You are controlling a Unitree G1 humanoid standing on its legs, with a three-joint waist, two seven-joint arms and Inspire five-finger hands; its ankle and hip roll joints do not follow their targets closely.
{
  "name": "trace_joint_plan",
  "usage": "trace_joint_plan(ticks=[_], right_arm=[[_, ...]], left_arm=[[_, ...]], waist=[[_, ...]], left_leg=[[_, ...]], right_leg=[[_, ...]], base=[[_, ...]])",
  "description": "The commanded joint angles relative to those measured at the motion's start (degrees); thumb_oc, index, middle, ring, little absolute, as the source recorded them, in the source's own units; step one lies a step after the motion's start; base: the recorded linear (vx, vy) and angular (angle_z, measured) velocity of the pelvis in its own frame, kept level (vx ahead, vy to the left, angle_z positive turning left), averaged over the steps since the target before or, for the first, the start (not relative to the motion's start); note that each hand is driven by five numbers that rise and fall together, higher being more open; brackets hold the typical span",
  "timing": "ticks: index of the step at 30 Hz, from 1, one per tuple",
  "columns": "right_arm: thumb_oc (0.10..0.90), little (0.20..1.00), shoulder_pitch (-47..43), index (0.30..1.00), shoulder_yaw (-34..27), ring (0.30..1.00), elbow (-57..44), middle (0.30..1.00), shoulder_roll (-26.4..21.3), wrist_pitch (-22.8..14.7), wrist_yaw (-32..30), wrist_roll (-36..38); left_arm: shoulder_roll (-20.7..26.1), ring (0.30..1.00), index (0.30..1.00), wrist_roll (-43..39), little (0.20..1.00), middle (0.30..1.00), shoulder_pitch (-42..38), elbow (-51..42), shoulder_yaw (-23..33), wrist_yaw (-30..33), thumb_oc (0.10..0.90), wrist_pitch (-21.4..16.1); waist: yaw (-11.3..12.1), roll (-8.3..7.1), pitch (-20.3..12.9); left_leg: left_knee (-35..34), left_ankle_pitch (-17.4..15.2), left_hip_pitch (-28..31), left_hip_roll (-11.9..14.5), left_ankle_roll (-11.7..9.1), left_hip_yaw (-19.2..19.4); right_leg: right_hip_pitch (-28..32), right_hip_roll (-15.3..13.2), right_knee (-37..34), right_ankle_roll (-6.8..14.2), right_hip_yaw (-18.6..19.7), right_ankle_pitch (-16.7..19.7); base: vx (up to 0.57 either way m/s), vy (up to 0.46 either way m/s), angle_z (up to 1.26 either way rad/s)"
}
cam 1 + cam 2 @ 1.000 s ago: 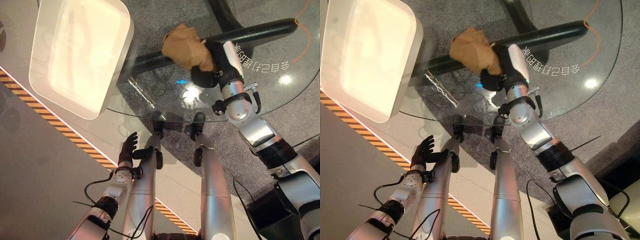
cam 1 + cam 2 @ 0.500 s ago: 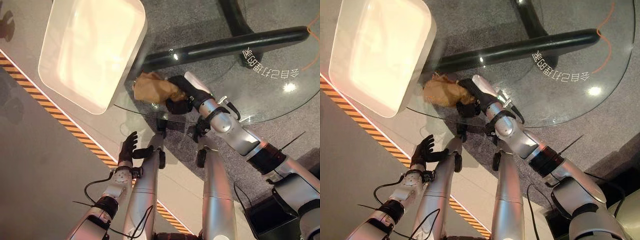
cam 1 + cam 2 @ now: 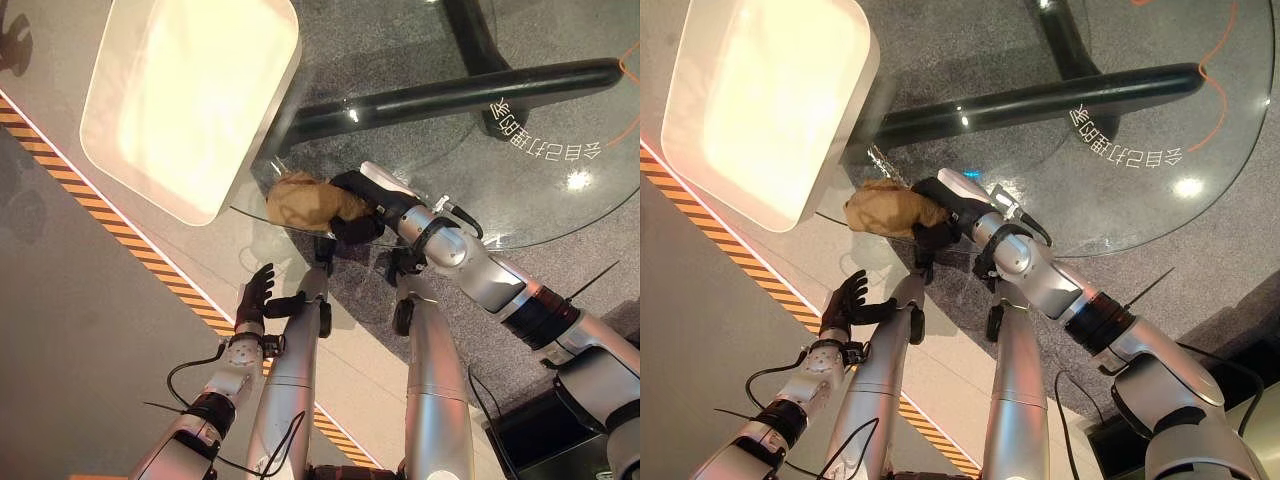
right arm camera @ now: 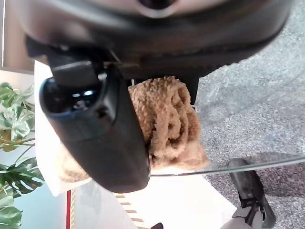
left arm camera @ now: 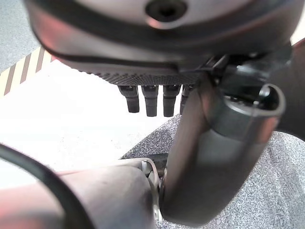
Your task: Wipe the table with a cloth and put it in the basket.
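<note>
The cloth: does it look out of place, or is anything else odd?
The brown cloth, held by the right hand, is above the glass table's near edge, beside the white basket. Nothing looks spilled or damaged.

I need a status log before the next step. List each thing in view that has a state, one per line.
cloth: bunched, above the glass table's near edge, gripped by the right hand.
right hand: fingers curled round the cloth.
left hand: fingers straight, holding nothing, low beside the table.
basket: upright on the table, nothing inside.
glass table: bare where visible.
</note>
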Motion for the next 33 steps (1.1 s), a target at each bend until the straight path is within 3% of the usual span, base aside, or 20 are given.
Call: trace_joint_plan(ticks=[1,7,8,11,16,19,25,31,33], right_arm=[[0.100,0.200,-0.78,0.300,-0.23,0.300,-8.99,0.300,0.89,-6.32,-0.44,3.29],[0.100,0.200,-0.34,0.300,-0.71,0.300,-9.08,0.300,0.60,-6.34,2.20,3.73],[0.100,0.200,0.01,0.300,-0.78,0.300,-9.66,0.300,0.43,-5.98,3.48,4.11],[0.100,0.200,0.39,0.300,-1.00,0.300,-10.28,0.300,0.16,-5.44,3.08,4.43],[0.100,0.200,1.97,0.300,-3.67,0.300,-10.58,0.300,-0.03,-6.72,0.03,6.02],[0.100,0.200,3.02,0.300,-5.48,0.300,-11.65,0.300,-0.01,-7.66,-0.52,9.05],[0.100,0.200,8.70,0.300,-11.51,0.300,-16.35,0.300,2.98,-13.76,3.17,21.17],[0.100,0.200,13.98,0.300,-15.51,0.300,-21.67,0.300,5.01,-18.53,7.55,30.75],[0.100,0.200,16.19,0.300,-16.22,0.300,-22.85,0.300,6.03,-19.93,8.89,32.72]], left_arm=[[1.25,0.900,0.900,-0.93,0.900,0.900,6.57,1.39,-1.00,0.30,0.800,-0.30],[1.03,0.900,0.900,-1.78,0.900,0.900,7.01,0.67,-0.73,1.02,0.800,-2.37],[1.10,0.900,0.900,-3.23,0.900,0.900,7.45,-0.27,-0.16,1.82,0.800,-5.48],[1.46,0.900,0.900,-3.95,0.900,0.900,7.30,-3.68,0.67,2.39,0.800,-8.99],[2.83,0.900,0.900,-5.92,0.900,0.900,7.31,-12.39,1.29,2.98,0.800,-12.00],[3.45,0.900,0.900,-8.30,0.900,0.900,7.80,-19.23,1.95,2.81,0.800,-11.36],[4.90,0.900,0.900,-14.15,0.900,0.900,10.39,-33.82,2.01,0.37,0.800,-9.30],[5.81,0.900,0.900,-17.42,0.900,0.900,12.83,-38.79,1.85,-3.59,0.800,-6.94],[5.85,0.900,0.900,-17.75,0.900,0.900,14.55,-39.11,1.18,-4.59,0.800,-6.73]], waist=[[-0.06,1.13,-1.19],[-0.07,1.21,-1.19],[0.00,1.20,-1.19],[0.14,1.24,-1.19],[0.34,1.45,-1.19],[0.49,1.58,-1.19],[0.68,1.86,-1.19],[0.18,1.89,-1.19],[0.08,1.98,-1.19]], left_leg=[[5.32,-6.45,0.06,-2.49,0.78,1.36],[5.28,-6.48,0.46,-2.44,0.75,1.34],[5.16,-6.50,0.82,-2.39,0.71,1.27],[5.16,-6.64,1.65,-2.35,0.74,1.29],[5.03,-6.67,3.30,-2.70,0.83,0.83],[4.65,-6.64,4.20,-2.82,0.91,0.57],[4.73,-6.98,5.40,-3.34,1.56,-0.14],[4.36,-6.86,6.60,-3.71,2.02,-0.22],[4.57,-8.52,8.86,-3.58,1.90,-0.38]], right_leg=[[0.35,1.91,-5.73,2.22,-1.20,3.30],[0.58,1.90,-5.60,2.09,-1.20,3.24],[0.83,1.99,-5.45,2.04,-1.15,3.09],[1.63,1.95,-5.22,2.00,-1.22,2.76],[3.36,1.94,-5.37,1.91,-1.35,2.62],[4.27,1.91,-5.60,1.82,-1.58,2.53],[5.48,1.89,-5.43,1.53,-1.73,2.38],[6.92,2.19,-6.06,1.41,-1.65,2.60],[8.94,2.51,-5.54,1.78,-1.17,1.06]], base=[[0.00,0.000,0.00],[0.00,0.000,0.00],[0.00,0.000,0.00],[0.00,0.000,0.00],[0.00,-0.003,0.01],[0.00,0.000,0.00],[0.00,0.000,0.00],[0.00,-0.004,0.01],[0.04,-0.003,-0.03]])
